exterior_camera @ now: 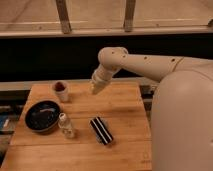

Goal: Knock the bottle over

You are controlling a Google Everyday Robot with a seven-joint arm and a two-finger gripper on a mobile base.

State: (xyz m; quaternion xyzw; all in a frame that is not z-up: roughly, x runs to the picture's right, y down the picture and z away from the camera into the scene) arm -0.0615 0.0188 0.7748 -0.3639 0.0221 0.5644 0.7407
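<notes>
Clear plastic, white-capped bottle (66, 125) is seen upright on the wooden table (125, 106); the end effector (95, 90), state not discernible, is held well apart, presumably before approach.

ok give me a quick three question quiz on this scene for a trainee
1. True or false: the bottle lies on its side.
2. Which is nearest the bottle: A cup, B dark bowl, C striped bar?
3. Fill in: the end effector hangs above the table's ___ side, apart from the bottle.
Key: 1 false, it stands upright; 2 B; 3 far.
</notes>
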